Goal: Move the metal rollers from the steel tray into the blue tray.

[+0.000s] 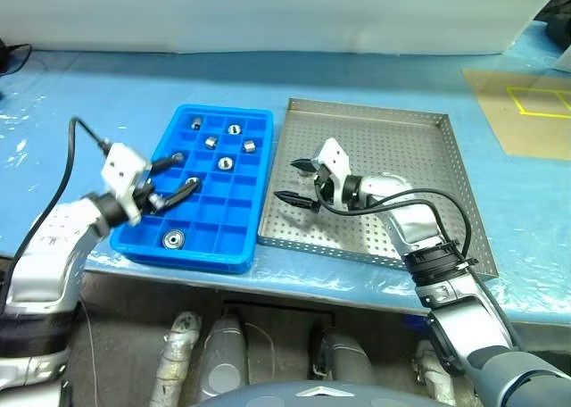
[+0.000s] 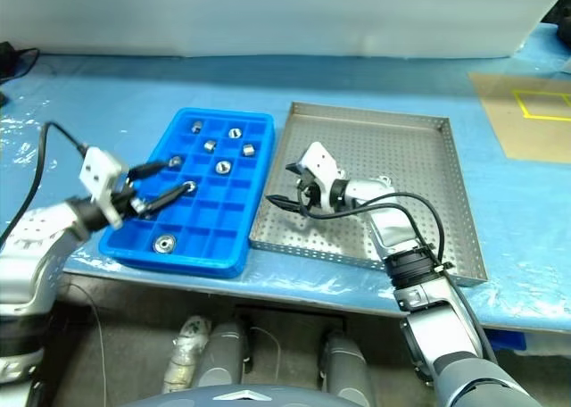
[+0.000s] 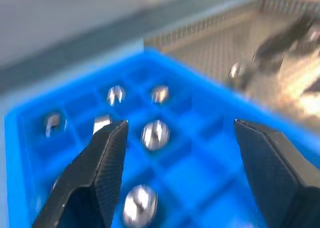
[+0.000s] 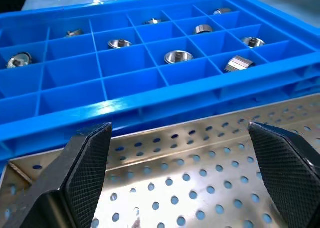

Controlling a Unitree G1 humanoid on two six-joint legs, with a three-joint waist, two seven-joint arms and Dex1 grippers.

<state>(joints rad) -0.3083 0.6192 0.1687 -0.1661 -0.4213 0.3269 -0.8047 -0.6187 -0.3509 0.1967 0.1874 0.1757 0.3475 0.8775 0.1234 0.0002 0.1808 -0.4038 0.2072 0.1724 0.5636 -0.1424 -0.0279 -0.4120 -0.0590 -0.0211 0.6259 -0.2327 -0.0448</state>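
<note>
- Left eye view: our left end effector [image 1: 176,179] hangs over the near left part of the blue tray [image 1: 264,157], fingers apart, nothing between them. Eight rollers [image 1: 226,163] sit in the blue tray: five in the far cells, two by our left fingertips, one in the near row [image 1: 172,239]. The steel tray [image 1: 455,170] just beside it looks bare; we see no roller left in it, though our arm covers part of the floor.
- Right eye view: our right end effector [image 2: 282,185] is over the steel tray's near left corner, pointing at the blue tray, spread wide and empty. Both trays sit on the blue-covered bench [image 2: 98,95].
- Left wrist view: blurred. Fingers [image 3: 102,158] well apart above cells holding rollers.
- Right wrist view: fingers [image 4: 87,160] wide over perforated steel, close to the blue tray's side wall. No roller between them.
- Risks, our read: the right end effector sits low beside the blue wall; a push forward could shove the tray and jolt rollers out of their cells. The left one dropping into a filled cell could knock a roller loose. A roller hidden under the arm would get missed.
</note>
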